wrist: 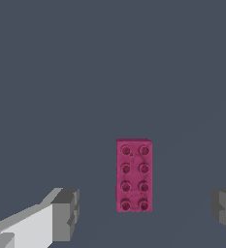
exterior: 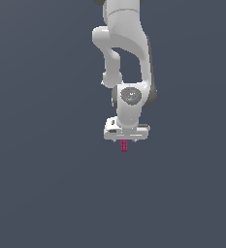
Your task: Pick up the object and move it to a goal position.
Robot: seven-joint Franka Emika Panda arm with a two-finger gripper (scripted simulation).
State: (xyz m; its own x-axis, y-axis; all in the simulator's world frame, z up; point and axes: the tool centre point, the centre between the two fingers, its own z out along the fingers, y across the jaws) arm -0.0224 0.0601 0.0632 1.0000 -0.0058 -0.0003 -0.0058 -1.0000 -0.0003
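The object (exterior: 124,146) is a small magenta-pink brick with two rows of studs, lying flat on the dark grey floor. In the exterior view it peeks out just under the white gripper (exterior: 124,141), which hangs straight above it. The wrist view shows the object (wrist: 134,175) lying between the two grey fingertips (wrist: 67,213), with wide gaps on both sides. The gripper (wrist: 146,212) is open and touches nothing. One fingertip is cut off by the picture's edge.
The white arm (exterior: 126,43) comes down from the upper middle of the exterior view. A plain dark grey floor (exterior: 46,184) spreads all around the brick, with no other objects in sight.
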